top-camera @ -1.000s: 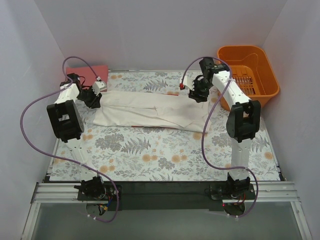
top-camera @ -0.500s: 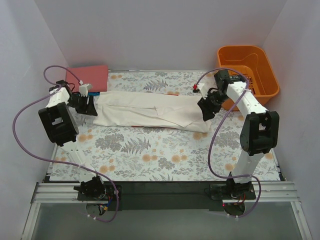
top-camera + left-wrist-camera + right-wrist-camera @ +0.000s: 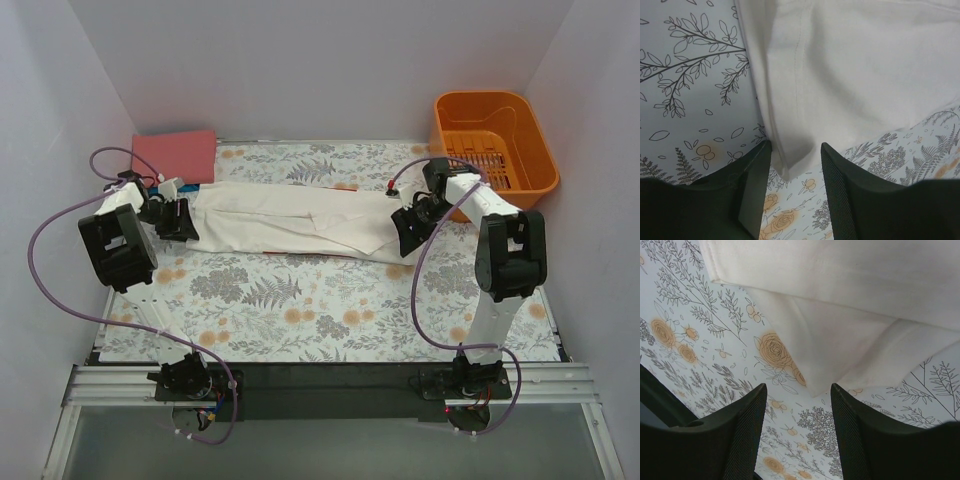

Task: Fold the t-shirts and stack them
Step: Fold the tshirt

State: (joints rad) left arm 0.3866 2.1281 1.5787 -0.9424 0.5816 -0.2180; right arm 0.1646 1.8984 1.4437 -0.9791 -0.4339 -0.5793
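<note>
The white t-shirt (image 3: 300,222) lies folded into a long band across the back of the table, plain side up, its red print hidden. My left gripper (image 3: 184,222) is open at its left near corner; in the left wrist view that corner (image 3: 785,165) sits between the open fingers of the gripper (image 3: 795,200). My right gripper (image 3: 406,233) is open at the right near corner; the corner (image 3: 815,385) lies just ahead of its gripper (image 3: 797,440). The salmon-red shirt (image 3: 176,155) lies folded at the back left. The blue shirt shows as a strip at the front edge of the salmon-red shirt.
An orange basket (image 3: 495,140) stands at the back right, close behind my right arm. The floral table cover (image 3: 320,310) spreads over the near half. White walls close in the left, back and right sides.
Both grippers have moved down along the white shirt, from its back edge to its near end corners. The left arm still covers part of the salmon-red shirt.
</note>
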